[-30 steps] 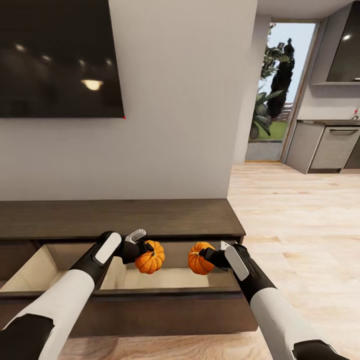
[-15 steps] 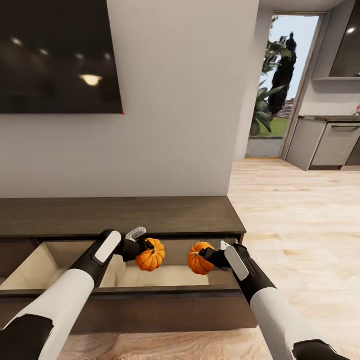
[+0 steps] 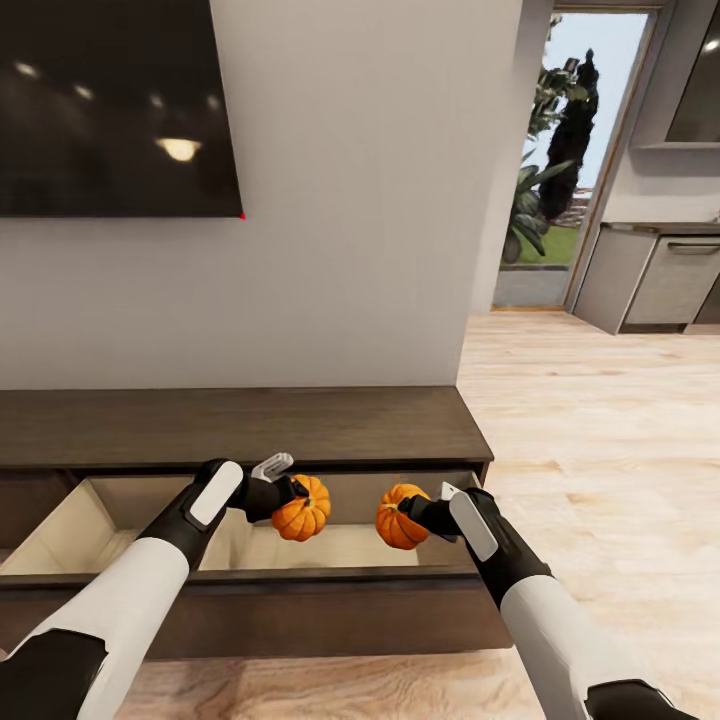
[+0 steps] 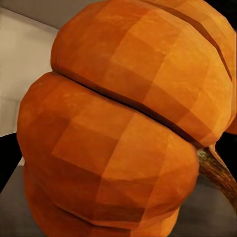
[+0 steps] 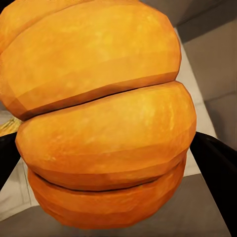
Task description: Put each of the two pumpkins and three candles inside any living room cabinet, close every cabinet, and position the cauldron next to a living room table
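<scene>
Your left gripper (image 3: 283,492) pinches the left pumpkin (image 3: 301,509) and your right gripper (image 3: 420,512) pinches the right pumpkin (image 3: 398,517), both above the cabinet's (image 3: 240,425) open drawer (image 3: 250,590).

Two pumpkins are in sight: the left pumpkin (image 3: 301,516), also close up in the left wrist view (image 4: 123,128), and the right pumpkin (image 3: 398,519), close up in the right wrist view (image 5: 103,118). Two grippers appear, the left gripper (image 3: 283,488) and the right gripper (image 3: 420,510), one on each pumpkin, carried by two white arms. There is one cabinet (image 3: 240,425), with one pulled-out drawer (image 3: 300,575) split into two pale compartments. One dark wall screen (image 3: 110,110) hangs above it, and one doorway (image 3: 570,160) opens at the right.
</scene>
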### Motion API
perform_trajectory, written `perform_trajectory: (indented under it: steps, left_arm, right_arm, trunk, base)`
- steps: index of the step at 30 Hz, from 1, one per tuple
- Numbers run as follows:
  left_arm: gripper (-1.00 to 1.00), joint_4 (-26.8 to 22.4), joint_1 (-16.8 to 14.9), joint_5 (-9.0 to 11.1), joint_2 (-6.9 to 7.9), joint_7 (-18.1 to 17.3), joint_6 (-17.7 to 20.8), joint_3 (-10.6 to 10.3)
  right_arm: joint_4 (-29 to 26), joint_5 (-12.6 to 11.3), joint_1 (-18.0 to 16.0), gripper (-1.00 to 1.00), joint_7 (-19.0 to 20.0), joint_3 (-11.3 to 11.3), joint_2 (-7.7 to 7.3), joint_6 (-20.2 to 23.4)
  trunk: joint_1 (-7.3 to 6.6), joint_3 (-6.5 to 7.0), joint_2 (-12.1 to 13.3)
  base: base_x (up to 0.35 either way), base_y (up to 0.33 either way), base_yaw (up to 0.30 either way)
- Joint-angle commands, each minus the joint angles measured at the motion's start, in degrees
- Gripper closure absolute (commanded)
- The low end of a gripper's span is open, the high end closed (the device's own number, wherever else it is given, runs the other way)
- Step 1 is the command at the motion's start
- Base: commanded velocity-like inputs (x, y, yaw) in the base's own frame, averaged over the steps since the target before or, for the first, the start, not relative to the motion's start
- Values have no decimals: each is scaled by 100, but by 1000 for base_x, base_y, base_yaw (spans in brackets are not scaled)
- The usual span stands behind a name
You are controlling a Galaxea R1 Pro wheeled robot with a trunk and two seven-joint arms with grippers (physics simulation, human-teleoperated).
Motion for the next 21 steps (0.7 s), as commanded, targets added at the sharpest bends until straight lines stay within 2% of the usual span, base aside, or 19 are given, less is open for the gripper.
perform_trajectory:
  steps: [1,10,17,21]
  left_arm:
    - [100,-10,-4,71,8,50,1,-30]
    - [100,-6,-7,71,5,59,2,-35]
    - [100,-11,-7,71,5,56,2,-38]
    - [100,-13,-5,71,8,51,2,-38]
  right_arm:
    - [-9,-63,-2,100,-63,15,-2,6]
    - [-9,-63,-4,100,-63,15,-2,6]
    - [-9,-63,-3,100,-63,15,-2,6]
    - [-9,-63,-3,100,-63,15,0,6]
  trunk:
    - [-1,-6,-3]
    - [-1,-6,-3]
    - [-1,-6,-3]
    - [9,-94,-8]
  base:
    - [0,0,0]
    - [104,0,0]
    - [25,0,0]
    - [4,0,0]
